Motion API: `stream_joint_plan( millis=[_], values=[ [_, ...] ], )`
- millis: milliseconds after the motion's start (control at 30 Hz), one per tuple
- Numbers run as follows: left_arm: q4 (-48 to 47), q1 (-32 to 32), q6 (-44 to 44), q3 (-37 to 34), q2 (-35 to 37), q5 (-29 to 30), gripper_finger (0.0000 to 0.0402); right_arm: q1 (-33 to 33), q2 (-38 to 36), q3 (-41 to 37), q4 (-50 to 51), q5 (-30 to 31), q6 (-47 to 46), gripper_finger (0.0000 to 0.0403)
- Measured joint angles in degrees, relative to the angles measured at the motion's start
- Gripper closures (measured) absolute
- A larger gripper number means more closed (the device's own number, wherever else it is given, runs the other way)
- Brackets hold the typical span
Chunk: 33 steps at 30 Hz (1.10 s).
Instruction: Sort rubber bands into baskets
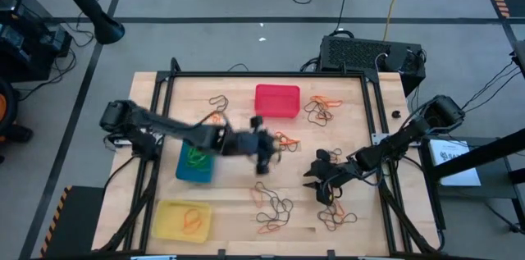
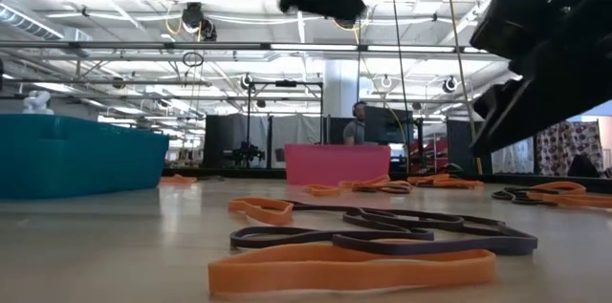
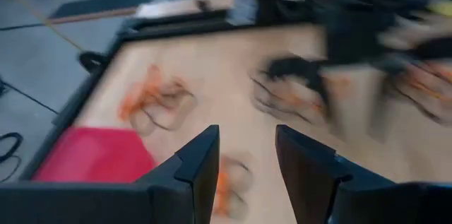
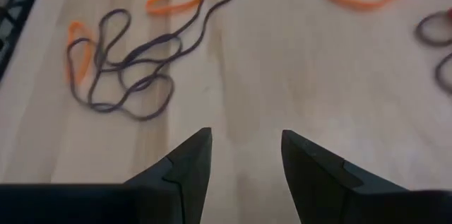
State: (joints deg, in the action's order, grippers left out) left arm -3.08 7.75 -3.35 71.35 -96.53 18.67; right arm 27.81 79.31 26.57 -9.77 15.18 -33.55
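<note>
Three baskets stand on the wooden table: a red one (image 1: 277, 100) at the far middle, a blue one (image 1: 195, 161) at the left holding green rubber bands, and a yellow one (image 1: 182, 219) at the near left holding orange ones. Loose orange and dark rubber bands (image 1: 273, 209) lie in small heaps across the table. My left gripper (image 1: 267, 152) hovers open above the table's middle, between the blue and red baskets, with nothing between its fingers (image 3: 247, 136). My right gripper (image 1: 318, 180) hangs open over bare wood (image 4: 246, 139), right of centre, near a heap of dark bands (image 4: 127, 68).
More band heaps lie at the far right (image 1: 321, 111), the near right (image 1: 336, 217) and beside the red basket (image 1: 217, 102). A black frame (image 1: 168, 88) edges the table. In the low view, bands (image 2: 373, 231) lie close in front, with the blue basket (image 2: 76, 155) to the left.
</note>
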Motion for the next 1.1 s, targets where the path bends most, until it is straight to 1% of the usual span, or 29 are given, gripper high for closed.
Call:
stream_joint_plan(
  millis=[67,100,167,233,267,300,367,467,567,667,733,867,933,1000,1100],
  values=[
    [5.99,-4.86,-0.57,0.0,-2.78,-3.63,0.0254,0.77,0.0,0.0,0.23,-0.29,-1.07,0.0238],
    [9.05,-7.31,-0.39,0.0,-4.42,-6.36,0.0254,1.36,0.0,0.0,0.77,0.05,-1.11,0.0238],
    [14.35,-11.82,0.86,0.22,-8.34,-13.68,0.0254,2.51,-0.04,0.0,1.14,0.54,-1.6,0.0238],
    [20.11,-15.41,3.26,2.74,-13.83,-22.92,0.0254,3.77,-0.87,0.0,2.75,0.61,-3.09,0.0238],
    [21.17,-16.72,4.32,4.35,-16.47,-26.31,0.0254,4.37,-1.47,0.0,3.31,0.4,-4.02,0.0238],
    [21.69,-17.67,4.38,6.86,-19.42,-28.27,0.0254,4.92,-2.32,0.05,4.29,-0.24,-4.97,0.0238],
    [21.41,-19.06,3.37,12.58,-24.75,-28.36,0.0254,6.58,-4.67,0.09,7.88,-0.47,-7.12,0.0238],
    [18.02,-20.32,2.71,22.7,-32.53,-26.35,0.0254,9.21,-8.8,0.13,13.67,-0.1,-10.06,0.0238],
    [10.65,-21.09,1.35,33.3,-39.06,-22.09,0.0254,12.01,-14.1,0.11,20.99,1.73,-13.29,0.0238],
    [2.92,-21.01,-1.75,43.14,-44.35,-16.16,0.0254,14.95,-20.54,0.11,30.41,4.36,-16.86,0.0238],
    [0.6,-20.96,-2.98,48.8,-48.19,-14.58,0.0254,16.56,-24.83,0.11,36.54,7.19,-18.12,0.0238],
    [-1.63,-20.98,-3.42,56.4,-54.68,-14.64,0.0254,17.87,-31.59,0.11,44.41,13.71,-17.48,0.0238],
    [-2.78,-20.98,-3.46,58.78,-57.09,-13.33,0.0254,18.05,-33.87,0.09,45.64,15.7,-16.85,0.0238],
    [-3.32,-20.98,-3.72,60.03,-58.62,-11.41,0.0254,18.08,-35.16,0.09,45.97,16.16,-16.29,0.0238],
    [-3.42,-21.0,-3.52,60.59,-59.64,-11.99,0.0254,18.08,-35.73,0.09,45.32,16.17,-15.17,0.0238]
  ],
)
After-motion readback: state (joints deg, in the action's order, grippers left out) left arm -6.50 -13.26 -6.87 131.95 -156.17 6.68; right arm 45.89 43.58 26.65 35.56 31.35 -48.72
